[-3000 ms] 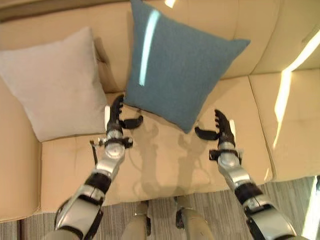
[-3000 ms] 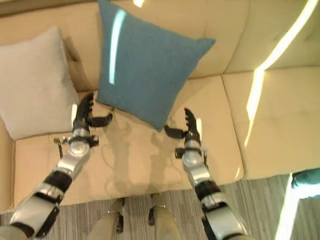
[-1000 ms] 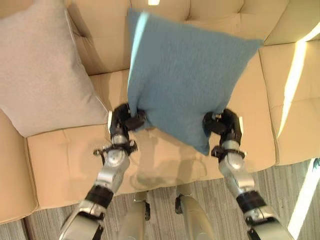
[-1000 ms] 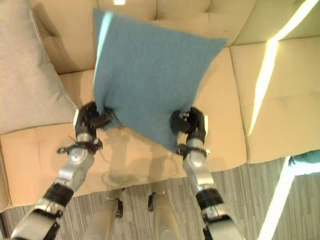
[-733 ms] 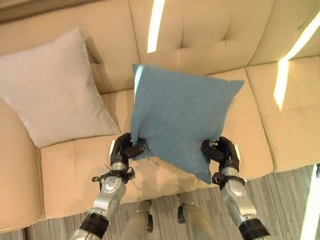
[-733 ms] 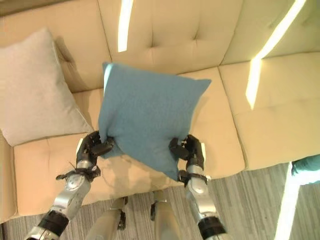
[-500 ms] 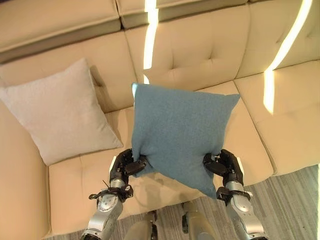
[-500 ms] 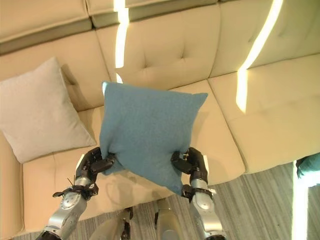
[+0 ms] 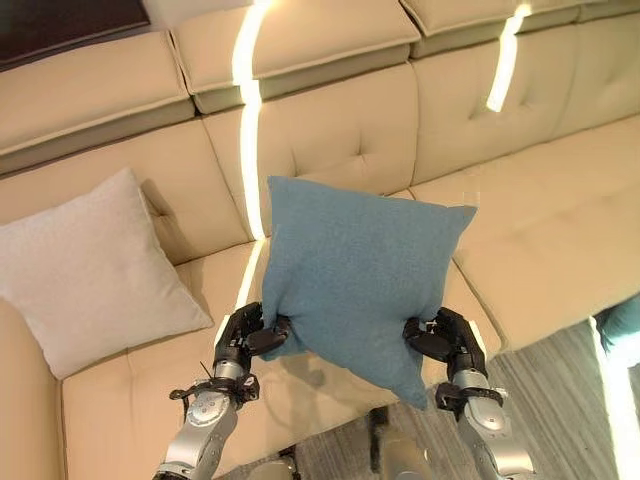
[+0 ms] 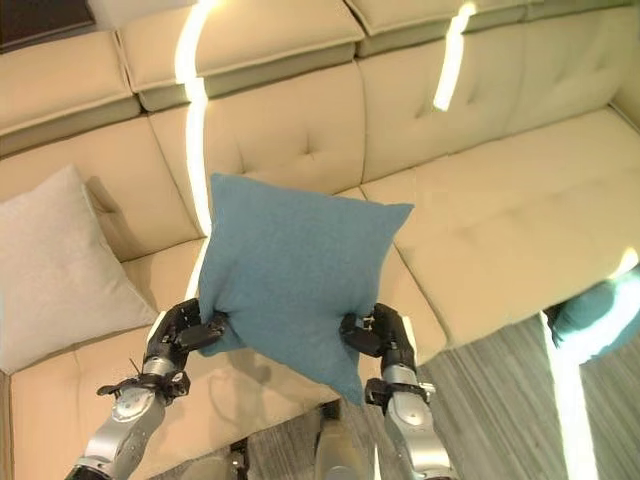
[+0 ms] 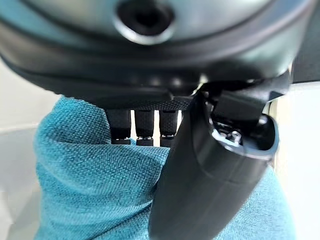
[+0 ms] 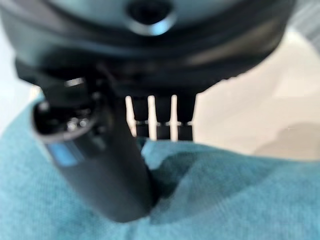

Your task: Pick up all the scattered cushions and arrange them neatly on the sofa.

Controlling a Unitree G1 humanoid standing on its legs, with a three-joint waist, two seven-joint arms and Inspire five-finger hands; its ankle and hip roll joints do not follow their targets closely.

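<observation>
Blue cushion (image 9: 358,275) hangs in the air above the front of the sofa seat, pinched at its lower corners by both hands. The left hand (image 9: 243,336) has its thumb and fingers (image 11: 145,124) clamped on the lower left corner, and the right hand (image 9: 447,342) grips the lower right edge the same way, its fingers (image 12: 162,116) curled behind the fabric. Beyond the cushion lies the beige sofa (image 9: 540,235). A light grey cushion (image 9: 92,268) leans against the backrest on the left, well apart from the blue one. Another blue-green cushion (image 10: 590,312) lies on the floor at the right, near the sofa's front edge.
</observation>
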